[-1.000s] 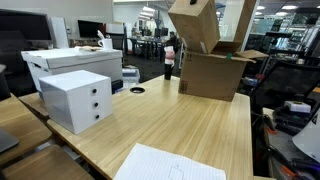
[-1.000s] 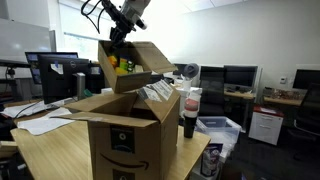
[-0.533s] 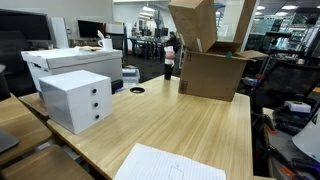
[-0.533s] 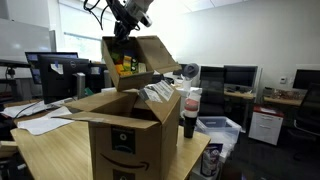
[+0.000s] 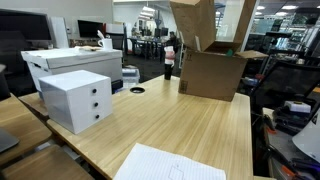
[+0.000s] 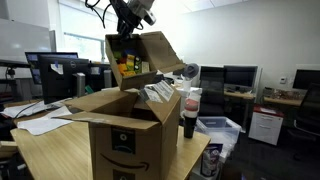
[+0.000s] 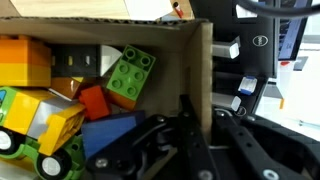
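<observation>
My gripper (image 7: 200, 125) is shut on the side wall of a small cardboard box (image 7: 200, 60) and holds it tilted in the air above a big open cardboard box (image 6: 120, 125). The small box shows in both exterior views (image 5: 197, 22) (image 6: 150, 50). Inside it lie toy blocks: a green studded one (image 7: 130, 73), a red one (image 7: 95, 100), a blue one (image 7: 108, 133), an orange one (image 7: 25, 62) and a yellow toy truck (image 7: 35, 125). In an exterior view the toys (image 6: 124, 65) show through the small box's open side. The arm (image 6: 130, 12) reaches down from above.
A white drawer unit (image 5: 77, 98) and a white printer-like box (image 5: 70, 60) stand on the wooden table (image 5: 180, 125). A sheet of paper (image 5: 165, 163) lies at the near edge. A dark bottle (image 6: 190, 112) stands beside the big box. Monitors (image 6: 55, 75) and office chairs (image 6: 235, 85) stand around.
The arm has tipped the small box further over and shifted it slightly sideways above the big box. The grip is unchanged.
</observation>
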{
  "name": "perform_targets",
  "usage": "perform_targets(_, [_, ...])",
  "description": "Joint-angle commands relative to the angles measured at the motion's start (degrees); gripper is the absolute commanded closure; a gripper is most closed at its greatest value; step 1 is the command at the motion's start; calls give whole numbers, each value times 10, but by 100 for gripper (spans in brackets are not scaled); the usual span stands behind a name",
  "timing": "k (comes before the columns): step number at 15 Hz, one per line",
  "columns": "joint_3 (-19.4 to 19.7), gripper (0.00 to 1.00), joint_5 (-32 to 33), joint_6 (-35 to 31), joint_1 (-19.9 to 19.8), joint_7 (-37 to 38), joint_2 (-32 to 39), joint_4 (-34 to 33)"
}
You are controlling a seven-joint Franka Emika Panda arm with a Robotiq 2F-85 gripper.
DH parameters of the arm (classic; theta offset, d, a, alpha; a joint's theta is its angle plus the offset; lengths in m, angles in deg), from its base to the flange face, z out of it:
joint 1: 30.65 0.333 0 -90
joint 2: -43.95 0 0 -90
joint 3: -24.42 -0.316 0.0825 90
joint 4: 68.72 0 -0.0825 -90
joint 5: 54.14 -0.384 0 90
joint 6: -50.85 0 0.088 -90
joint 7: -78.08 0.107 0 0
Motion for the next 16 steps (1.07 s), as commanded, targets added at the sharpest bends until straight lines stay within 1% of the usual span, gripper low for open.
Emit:
perform_targets(1, [2, 97, -28, 4, -11, -27, -12, 11])
perform_targets(6, [7, 97, -43, 6, -16, -39, -11, 12])
perform_targets(16, [20, 97, -88, 9, -30, -89, -7, 28])
